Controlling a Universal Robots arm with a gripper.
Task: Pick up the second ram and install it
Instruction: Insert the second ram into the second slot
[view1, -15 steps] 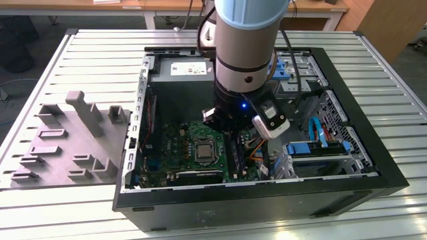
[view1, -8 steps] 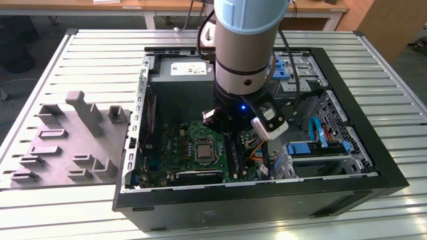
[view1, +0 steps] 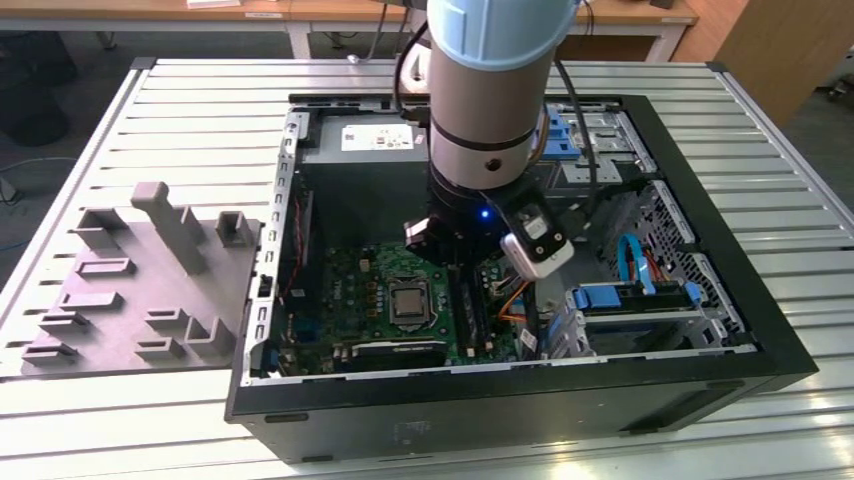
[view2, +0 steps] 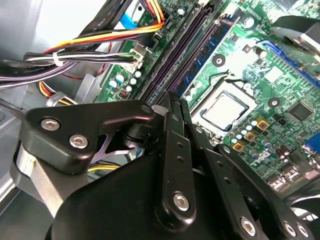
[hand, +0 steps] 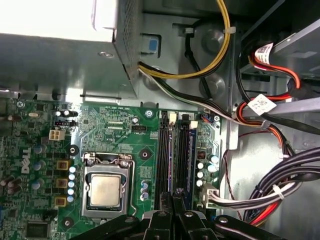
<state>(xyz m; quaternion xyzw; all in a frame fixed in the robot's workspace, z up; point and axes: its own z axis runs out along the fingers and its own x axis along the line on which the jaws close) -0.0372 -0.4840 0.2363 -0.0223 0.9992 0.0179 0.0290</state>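
- The second ram (view2: 205, 50) stood on edge in the slot of the memory bank nearest the processor. In the second wrist view it was a dark-blue stick with small chips along its face.
- Its near end ran straight under the tips of the gripper (view2: 173, 100).
- The fingers (view2: 175, 150) were drawn together with hardly a slit between them, and their tips met over that end of the stick. Whether they pinched it or only pressed on it could not be made out.
- In the first wrist view, another dark-blue stick (hand: 190, 160) stood in a slot on the far side of the bank, next to a row of small capacitors.
- The black memory slots (hand: 181, 150) ran side by side between the two sticks.
- The processor (hand: 105, 191) lay bare in its metal frame on the green board (hand: 115, 130), just beside the bank.
- A tied bundle of black, white, red and orange cables (view2: 100, 55) passed close to the bank's other side.
- In the exterior view, the arm (view1: 487, 100) reached straight down into the open computer case (view1: 534, 400).
- The case lay on its side on a slatted metal worktop (view1: 200, 100).
- A grey moulded tray (view1: 134, 290) sat on the worktop, just beside the case on the exterior view's left.
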